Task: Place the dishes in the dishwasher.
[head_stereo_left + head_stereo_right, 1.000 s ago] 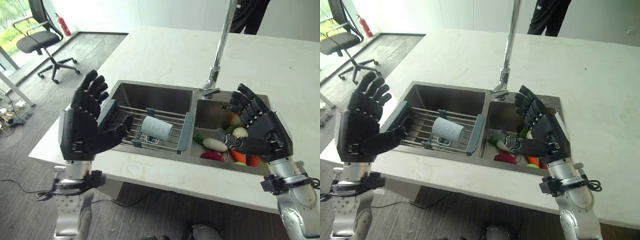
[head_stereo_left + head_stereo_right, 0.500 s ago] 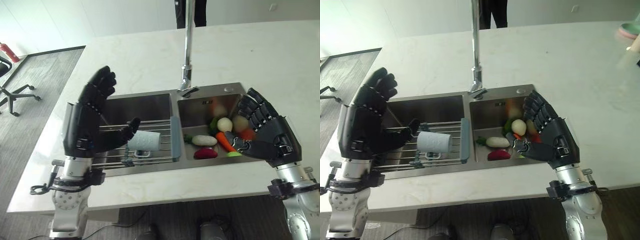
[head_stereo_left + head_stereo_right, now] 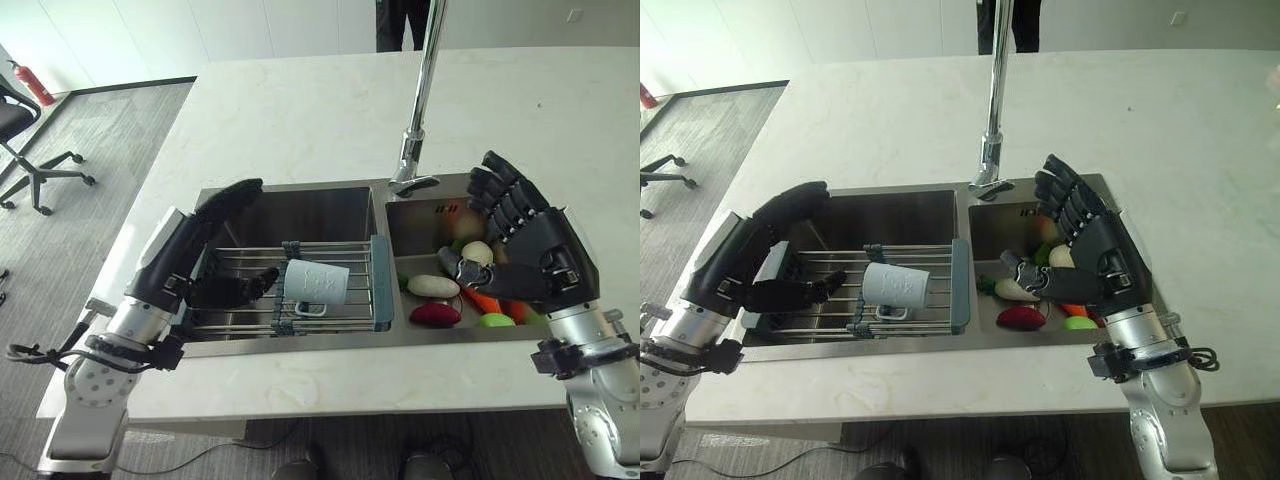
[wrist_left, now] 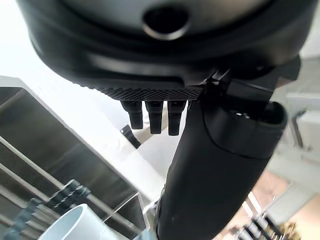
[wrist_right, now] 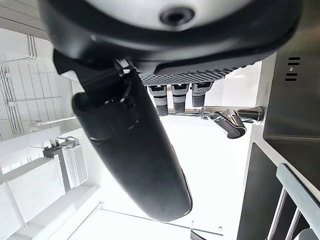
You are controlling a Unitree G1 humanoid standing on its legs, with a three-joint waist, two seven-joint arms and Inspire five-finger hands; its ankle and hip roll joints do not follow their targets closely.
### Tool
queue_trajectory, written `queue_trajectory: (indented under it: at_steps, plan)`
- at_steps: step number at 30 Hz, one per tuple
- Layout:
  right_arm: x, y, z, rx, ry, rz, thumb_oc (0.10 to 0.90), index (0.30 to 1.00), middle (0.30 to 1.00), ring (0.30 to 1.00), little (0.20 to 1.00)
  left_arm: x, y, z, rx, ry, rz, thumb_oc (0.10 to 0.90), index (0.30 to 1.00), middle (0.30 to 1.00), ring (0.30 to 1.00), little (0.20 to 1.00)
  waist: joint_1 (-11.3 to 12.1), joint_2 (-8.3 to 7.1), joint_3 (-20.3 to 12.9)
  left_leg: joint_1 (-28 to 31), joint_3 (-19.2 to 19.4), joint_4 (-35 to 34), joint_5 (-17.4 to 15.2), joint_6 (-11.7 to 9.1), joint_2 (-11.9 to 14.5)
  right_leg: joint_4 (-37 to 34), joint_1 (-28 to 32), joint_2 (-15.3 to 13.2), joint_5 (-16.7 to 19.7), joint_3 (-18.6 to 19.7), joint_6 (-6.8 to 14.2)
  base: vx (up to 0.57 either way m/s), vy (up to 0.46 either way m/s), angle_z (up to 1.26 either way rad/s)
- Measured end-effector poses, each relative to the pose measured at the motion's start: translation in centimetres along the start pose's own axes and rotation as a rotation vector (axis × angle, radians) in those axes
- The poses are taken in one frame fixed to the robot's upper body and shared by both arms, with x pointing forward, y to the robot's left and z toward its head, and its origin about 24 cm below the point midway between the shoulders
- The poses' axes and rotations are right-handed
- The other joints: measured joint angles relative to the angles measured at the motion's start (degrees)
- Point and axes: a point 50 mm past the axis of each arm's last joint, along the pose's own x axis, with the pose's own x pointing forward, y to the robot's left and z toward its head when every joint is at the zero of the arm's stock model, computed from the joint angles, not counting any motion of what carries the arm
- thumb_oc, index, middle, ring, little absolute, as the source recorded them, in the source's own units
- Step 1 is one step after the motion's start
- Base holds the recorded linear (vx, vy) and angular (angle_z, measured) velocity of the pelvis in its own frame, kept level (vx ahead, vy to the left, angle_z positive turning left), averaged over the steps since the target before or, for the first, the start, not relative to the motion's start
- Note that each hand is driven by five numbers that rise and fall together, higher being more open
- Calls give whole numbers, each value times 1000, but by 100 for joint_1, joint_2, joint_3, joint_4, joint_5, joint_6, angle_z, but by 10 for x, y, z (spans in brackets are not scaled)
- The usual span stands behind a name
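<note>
A pale blue mug (image 3: 315, 281) lies on its side on a wire rack (image 3: 250, 265) across the left sink basin, handle toward the front; its rim (image 4: 75, 222) shows in the left wrist view. My left hand (image 3: 190, 260) hovers open just left of the mug, thumb pointing at it, not touching. My right hand (image 3: 530, 255) is open above the right basin, which holds vegetables (image 3: 432, 287). Both wrist views show straight fingers (image 4: 152, 115) (image 5: 175, 97) holding nothing.
A tall tap (image 3: 420, 95) rises behind the divider between the two basins. The sink (image 3: 300, 195) sits in a white stone counter (image 3: 300, 110). An office chair (image 3: 20, 130) stands on the floor far left. A person's legs (image 3: 400, 15) are beyond the counter.
The camera has shifted. My left hand has dropped from raised to low over the rack, reaching toward the mug. The right hand stays open over the right basin.
</note>
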Motion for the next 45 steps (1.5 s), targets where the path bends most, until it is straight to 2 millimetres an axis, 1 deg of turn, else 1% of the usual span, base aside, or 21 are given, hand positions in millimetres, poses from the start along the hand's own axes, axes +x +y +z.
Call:
queue_trajectory:
  at_steps: [2,3,5,10,12,14,16,18,21,27,30,34,45]
  plan:
    - [0,-1,-1,-5,18,7,800,900,900,900,900,2,4,2,82,41,-105,800,900,900,900,900,-41,31,-33,-13,-1,-1,5,-8,9,17,-16,12,-3,0,-6,0,0,0]
    - [0,-1,-1,-7,22,9,800,900,900,900,900,2,3,1,79,51,-112,800,900,900,900,900,-54,61,-73,-33,2,2,5,-8,8,19,-36,10,-3,3,-6,0,0,0]
    - [2,-2,0,-23,34,20,800,900,900,900,900,9,6,3,119,66,-170,800,900,900,900,900,-107,110,-110,-34,10,18,14,-14,9,30,-49,14,-2,8,-5,0,0,0]
    - [3,-2,0,-25,33,25,800,900,900,900,900,24,18,11,150,50,-192,800,900,900,900,900,-152,230,-187,-28,39,3,16,-18,18,79,-77,52,-2,38,-4,-6,-2,-2]
    - [3,-2,0,-24,37,23,800,900,900,900,900,29,15,11,140,56,-211,800,900,900,900,900,-208,268,-218,-23,46,3,18,-21,19,89,-82,60,-2,47,-4,-9,-2,-2]
    - [5,-1,0,-22,33,28,800,900,900,900,900,31,10,4,119,82,-235,800,900,900,900,900,-257,289,-245,6,69,1,19,-22,19,90,-83,61,-2,75,-4,-17,2,-7]
    - [6,-1,1,-27,31,30,800,900,900,900,900,30,5,-4,97,124,-263,800,900,900,900,900,-262,288,-255,66,146,-15,18,-23,35,96,-86,75,-5,152,-6,-12,4,-16]
    - [5,-2,1,-27,33,28,800,900,900,900,900,30,1,-11,80,160,-285,800,900,900,900,900,-318,276,-292,67,173,-10,20,-27,48,109,-111,88,-3,179,-9,-18,5,-9]
    - [5,-2,0,-26,36,27,800,900,900,900,900,32,-1,-16,68,188,-301,800,900,900,900,900,-361,243,-354,66,174,-8,26,-37,76,121,-120,107,-5,182,-16,-7,1,-1]
    - [5,-2,-2,-25,46,28,800,900,900,900,900,32,-6,-22,51,233,-349,800,900,900,900,900,-428,242,-387,69,196,-15,33,-49,95,139,-148,139,-7,200,-23,-4,1,-1]
    - [5,-5,-7,-21,70,17,800,900,900,900,900,34,-11,-28,69,268,-383,800,900,900,900,900,-426,243,-389,75,251,-18,33,-49,100,162,-189,149,-3,259,-29,-7,-1,-9]
    - [5,-5,-8,-20,74,22,800,900,900,900,900,34,-11,-35,91,302,-405,800,900,900,900,900,-443,243,-389,117,303,-24,33,-49,108,182,-191,161,0,320,-33,-6,-1,-8]
    - [8,-3,-7,-19,65,33,800,900,900,900,900,33,-11,-40,106,343,-423,800,900,900,900,900,-442,240,-390,132,316,-23,34,-51,110,183,-189,164,4,332,-40,0,0,0]
